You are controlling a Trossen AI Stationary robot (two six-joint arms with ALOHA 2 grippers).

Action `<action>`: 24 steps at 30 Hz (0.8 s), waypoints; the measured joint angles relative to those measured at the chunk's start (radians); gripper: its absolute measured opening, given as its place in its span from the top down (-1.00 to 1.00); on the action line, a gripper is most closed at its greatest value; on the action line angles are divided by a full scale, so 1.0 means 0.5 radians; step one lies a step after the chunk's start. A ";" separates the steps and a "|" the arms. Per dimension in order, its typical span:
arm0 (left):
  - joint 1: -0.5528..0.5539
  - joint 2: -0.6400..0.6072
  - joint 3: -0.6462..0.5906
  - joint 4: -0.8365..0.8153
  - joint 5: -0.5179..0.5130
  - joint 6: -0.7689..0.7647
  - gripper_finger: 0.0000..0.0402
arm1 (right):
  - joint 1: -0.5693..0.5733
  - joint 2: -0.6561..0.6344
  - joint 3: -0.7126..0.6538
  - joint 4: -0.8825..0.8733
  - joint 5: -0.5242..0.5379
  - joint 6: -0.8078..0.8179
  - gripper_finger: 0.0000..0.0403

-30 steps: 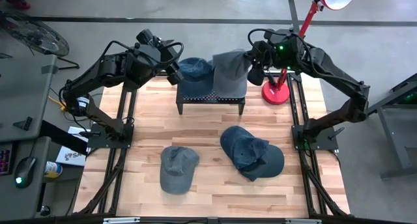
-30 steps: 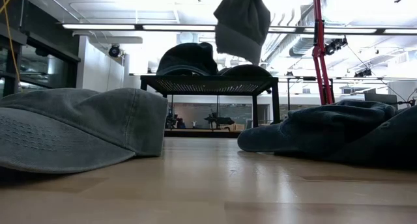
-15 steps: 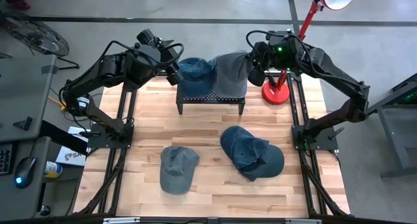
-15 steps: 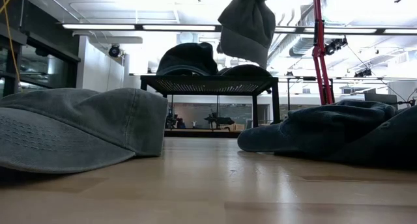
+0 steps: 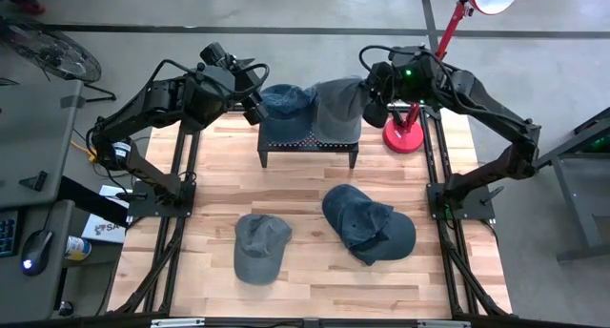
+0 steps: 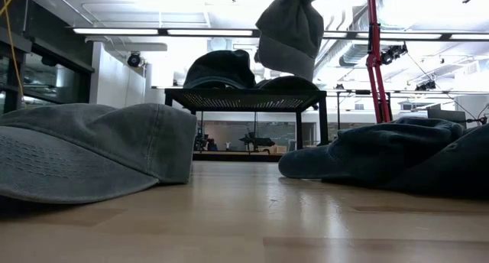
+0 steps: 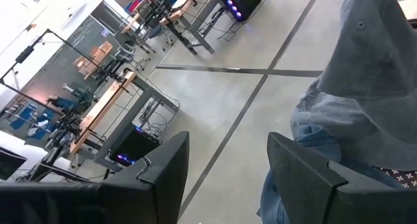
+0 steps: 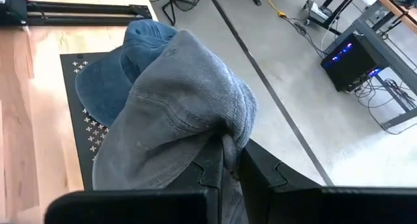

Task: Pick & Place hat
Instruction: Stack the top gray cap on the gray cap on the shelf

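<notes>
My right gripper (image 5: pixel 370 101) is shut on a grey hat (image 5: pixel 335 109), which it keeps above the right half of a black perforated stand (image 5: pixel 307 147) at the table's far side. In the low view the grey hat (image 6: pixel 289 30) hangs clear over the stand (image 6: pixel 244 99). A blue hat (image 5: pixel 284 101) sits on the stand's left half, crown up. My left gripper (image 5: pixel 255 107) hovers open just left of that blue hat (image 7: pixel 313 142), touching nothing. Another dark crown (image 6: pixel 286 83) shows on the stand under the grey hat. My right gripper pinches a bunched fold of the grey hat's edge (image 8: pixel 229 140) between its two fingers (image 8: pixel 257 168), coming from the table's right side. The hat is lifted clear. It hangs beside and below the fingers, slack and crumpled, over the stand.
A grey hat (image 5: pixel 259 247) lies on the wooden table near the front left. A pile of blue hats (image 5: pixel 367 223) lies to its right. A red lamp base (image 5: pixel 404 137) stands just right of the stand, under my right arm.
The hanging grey hat has shifted a little and turned slightly above the stand along with my right gripper. The left arm has kept still.
</notes>
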 joint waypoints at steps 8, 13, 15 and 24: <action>0.000 0.000 0.000 -0.014 0.000 0.000 0.00 | 0.000 -0.001 0.000 -0.109 0.001 0.047 0.90; 0.000 0.000 0.000 -0.013 0.001 0.000 0.00 | 0.000 -0.008 0.000 -0.104 0.000 0.052 0.90; 0.000 0.000 0.000 -0.013 0.001 0.000 0.00 | 0.000 -0.016 0.000 -0.095 0.000 0.052 0.90; 0.000 0.000 -0.001 -0.013 0.001 0.000 0.00 | 0.028 -0.167 0.000 0.029 0.011 0.055 0.90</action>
